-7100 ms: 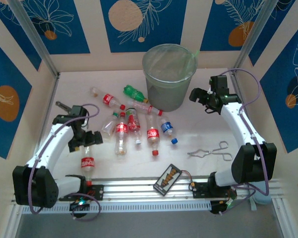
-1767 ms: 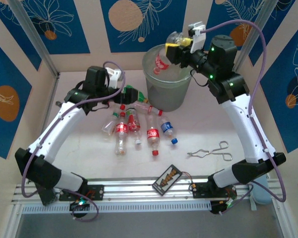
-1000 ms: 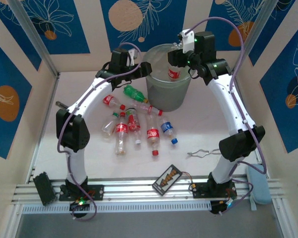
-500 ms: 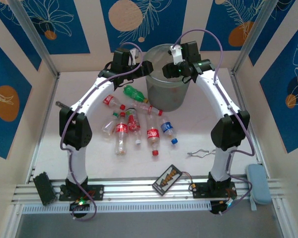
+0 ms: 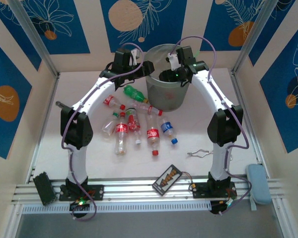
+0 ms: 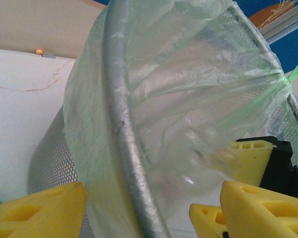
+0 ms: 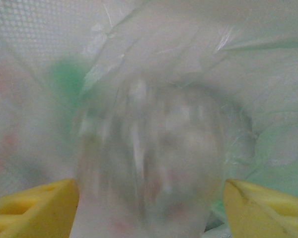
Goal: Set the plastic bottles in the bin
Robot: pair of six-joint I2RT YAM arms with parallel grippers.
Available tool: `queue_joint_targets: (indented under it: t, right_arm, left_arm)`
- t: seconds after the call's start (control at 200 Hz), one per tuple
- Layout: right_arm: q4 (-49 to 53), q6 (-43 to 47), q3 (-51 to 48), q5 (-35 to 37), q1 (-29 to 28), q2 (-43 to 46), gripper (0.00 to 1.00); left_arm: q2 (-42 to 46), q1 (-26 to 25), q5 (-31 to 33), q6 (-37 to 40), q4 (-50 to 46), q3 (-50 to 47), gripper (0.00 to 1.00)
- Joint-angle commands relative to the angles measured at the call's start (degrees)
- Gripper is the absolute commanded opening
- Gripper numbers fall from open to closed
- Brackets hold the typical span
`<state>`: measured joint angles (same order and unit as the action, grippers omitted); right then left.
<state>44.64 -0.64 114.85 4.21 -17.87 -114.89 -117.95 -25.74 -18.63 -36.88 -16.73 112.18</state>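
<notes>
The grey-green bin [image 5: 169,96] stands at the back of the table, its rim [image 6: 120,99] and clear liner close up in the left wrist view. My left gripper [image 5: 141,67] [image 6: 154,208] is partly closed, its yellow fingers either side of the rim. My right gripper [image 5: 166,75] [image 7: 151,208] is down inside the bin, open. A blurred clear bottle [image 7: 149,163] with faint red sits between its wide-apart fingers. Several bottles lie left of the bin: a green one [image 5: 134,92], red-labelled ones [image 5: 109,100] [image 5: 120,134] [image 5: 153,133] and a blue-labelled one [image 5: 167,129].
Metal scissors [image 5: 208,151] lie at the right, a black card [image 5: 168,178] by the front rail. Red and blue [image 5: 174,141] caps are on the bottles. A grey-blue case [image 5: 258,184] sits at the front right corner.
Both arms have swung from the table up to the bin. The right gripper carried a red-labelled bottle over the rim and sank inside. The bottle near the left base has left the table.
</notes>
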Motion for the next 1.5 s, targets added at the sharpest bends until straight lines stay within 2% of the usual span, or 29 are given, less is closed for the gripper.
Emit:
queue_joint_targets:
  t: [0.0, 0.215, 0.34, 0.59, 0.745, 0.895, 1.085, 1.23, 1.391, 1.496]
  right_arm:
    - [2.87, -0.76, 3.65, -1.94, 0.36, 0.33, 0.80]
    - [7.14, -2.31, 10.05, -0.69, 1.53, 3.95, 0.86]
    - [7.12, -4.85, 10.57, -3.15, 3.36, 7.52, 0.87]
    - [6.82, -10.58, 6.84, -5.58, 6.03, 13.87, 0.86]
    - [5.12, -12.88, 2.93, -10.01, 7.31, 17.19, 0.87]
    - [4.93, -13.37, 0.97, -11.73, 7.63, 18.55, 0.87]
    - [6.03, -12.20, 0.05, -13.35, 7.58, 18.65, 0.86]
    - [6.45, -11.76, -0.15, -13.70, 7.42, 18.91, 0.87]
    - [6.69, -11.01, -0.59, -13.04, 7.41, 19.35, 0.87]
    - [6.78, -10.57, -1.08, -12.60, 7.41, 20.00, 0.87]
  left_arm:
    - [-2.64, -0.70, -0.38, 0.63, -3.36, 0.18, 0.72]
    - [-3.79, -1.88, -2.10, 0.27, -3.82, 0.75, 0.71]
    - [-4.61, -3.04, -2.68, 0.41, -4.59, 1.35, 0.71]
    - [-7.26, -5.72, -4.23, 0.72, -6.86, 4.96, 0.70]
    - [-7.46, -6.44, -4.64, 0.75, -7.79, 6.58, 0.70]
    - [-6.49, -6.52, -3.97, 2.11, -9.30, 8.51, 0.79]
    - [-3.34, -6.43, -5.00, 2.58, -7.04, 9.22, 1.00]
    - [-0.22, -6.09, -4.39, 4.13, -6.45, 10.03, 1.00]
    - [4.11, -4.23, -7.66, 4.85, -2.20, 10.09, 1.00]
    - [8.38, -2.61, -6.83, 8.20, -5.27, 9.84, 1.00]
